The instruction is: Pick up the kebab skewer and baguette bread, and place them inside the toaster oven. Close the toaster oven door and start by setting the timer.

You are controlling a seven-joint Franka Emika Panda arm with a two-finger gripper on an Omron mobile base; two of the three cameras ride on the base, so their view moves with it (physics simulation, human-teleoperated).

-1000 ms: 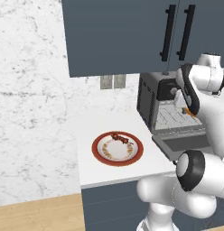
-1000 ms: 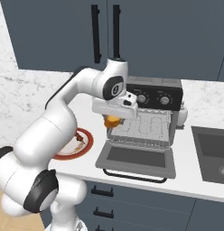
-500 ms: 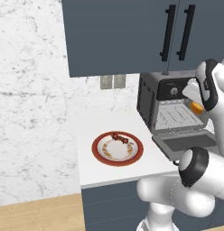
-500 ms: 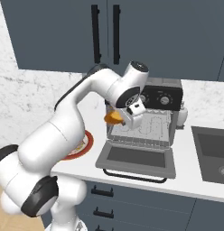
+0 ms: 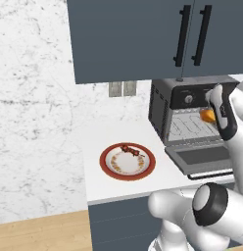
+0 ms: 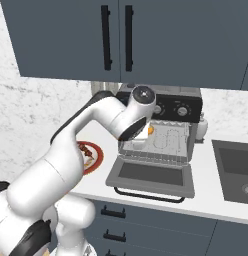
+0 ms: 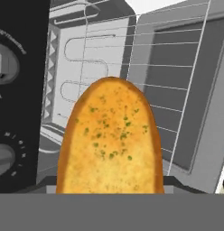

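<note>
The gripper (image 5: 211,112) is clamped on the baguette bread (image 5: 207,115), holding it at the mouth of the toaster oven (image 5: 188,116), above the wire rack (image 6: 166,144) and in front of the open cavity. Seen from the hand, the golden loaf (image 7: 111,140) points into the oven, with the rack wires and a heating coil behind it. The toaster oven door (image 6: 152,176) lies folded down flat in front of the oven. Left of the oven on the counter (image 5: 101,142), the kebab skewer (image 5: 132,150) rests on the red-rimmed plate (image 5: 127,161).
</note>
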